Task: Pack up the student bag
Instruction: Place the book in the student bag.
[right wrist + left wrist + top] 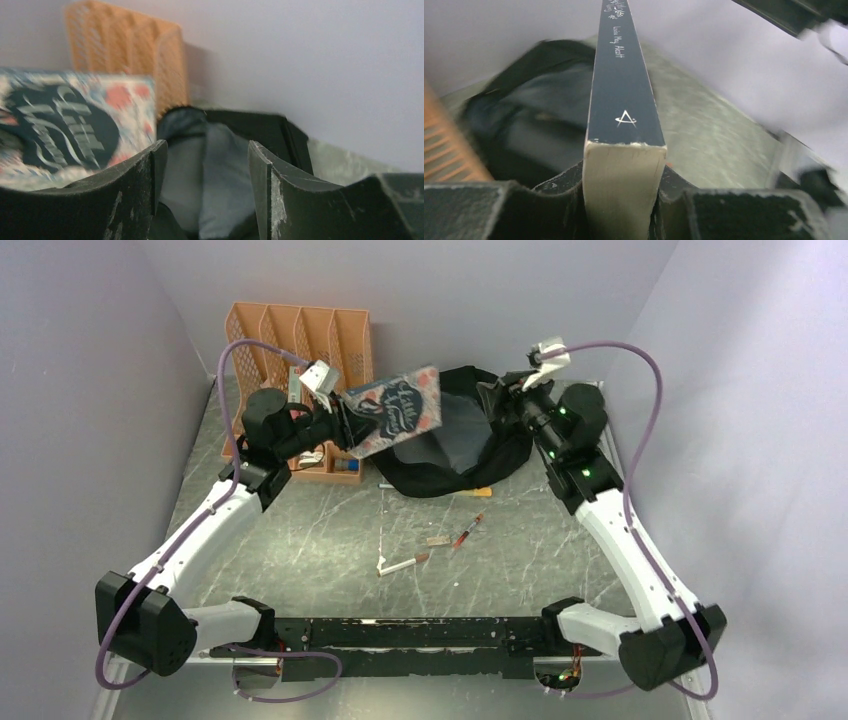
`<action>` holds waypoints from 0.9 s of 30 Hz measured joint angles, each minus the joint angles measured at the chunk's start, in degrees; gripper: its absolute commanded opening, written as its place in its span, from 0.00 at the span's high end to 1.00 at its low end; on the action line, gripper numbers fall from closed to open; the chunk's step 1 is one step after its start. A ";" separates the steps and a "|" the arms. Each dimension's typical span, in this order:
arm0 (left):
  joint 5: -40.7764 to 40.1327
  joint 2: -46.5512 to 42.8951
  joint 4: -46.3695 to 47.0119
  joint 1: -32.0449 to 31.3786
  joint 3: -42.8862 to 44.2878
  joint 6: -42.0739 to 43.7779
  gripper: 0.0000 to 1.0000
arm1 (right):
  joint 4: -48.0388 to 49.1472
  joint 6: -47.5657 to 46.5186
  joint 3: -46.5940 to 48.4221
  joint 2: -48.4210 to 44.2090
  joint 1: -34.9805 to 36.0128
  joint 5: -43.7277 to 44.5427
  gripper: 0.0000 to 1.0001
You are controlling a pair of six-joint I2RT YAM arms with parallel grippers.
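Where the grey marbled table meets pale lilac walls, the black bag lies open at the far middle, with pens nearer. From the left wrist, the left gripper clamps a book whose spine reads "Louisa May Alcott". From the right wrist, the right gripper stands open and empty, the bag's grey lining beyond.

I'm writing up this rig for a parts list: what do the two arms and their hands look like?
The left arm and right arm have white shells with black joints, each trailed by a looping purple cable. Small green lights dot the right arm. The left hand and right hand are black, their fingers scuffed pale at the edges.
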 measured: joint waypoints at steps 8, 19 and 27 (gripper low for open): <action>-38.07 0.00 -16.76 2.73 1.86 1.84 0.95 | -8.66 -0.22 1.79 14.47 0.46 6.16 0.27; -49.51 -1.31 -20.13 3.43 1.84 2.10 0.95 | -16.83 -5.88 19.06 40.59 10.01 13.33 0.15; -49.51 -1.73 -20.11 3.43 1.84 2.32 0.95 | -21.86 -13.03 30.25 55.19 14.78 25.94 0.14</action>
